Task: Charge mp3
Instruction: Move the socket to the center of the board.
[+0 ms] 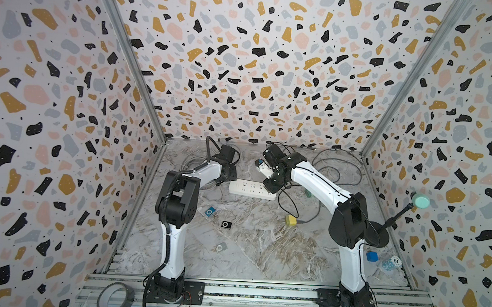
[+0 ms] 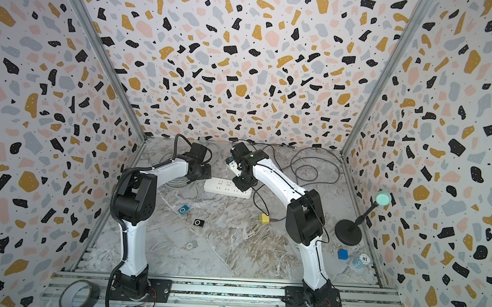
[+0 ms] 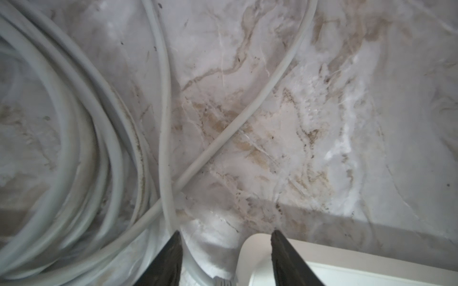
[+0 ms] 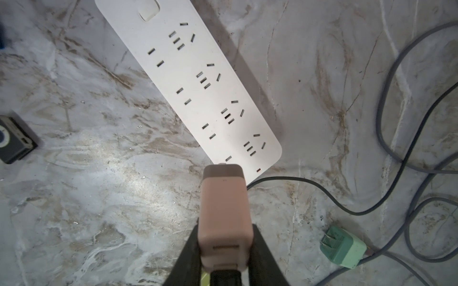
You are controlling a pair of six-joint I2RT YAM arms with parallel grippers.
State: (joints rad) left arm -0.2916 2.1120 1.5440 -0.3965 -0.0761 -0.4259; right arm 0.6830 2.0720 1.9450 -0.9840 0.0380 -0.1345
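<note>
We note, in wrist views only: right pincer (image 4: 225,229) clamps a charger (image 4: 223,198) at the strip's (image 4: 193,74) end; left pincer (image 3: 225,234) gapes.

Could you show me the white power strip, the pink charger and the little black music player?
white power strip (image 4: 188,57): right wrist view, on its socket face.
pink charger (image 4: 224,210): right wrist view, on its broad side.
black music player (image 1: 226,224): a top view, on its front face.

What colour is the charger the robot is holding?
Dusty pink; the charger shows best in the right wrist view.
</note>
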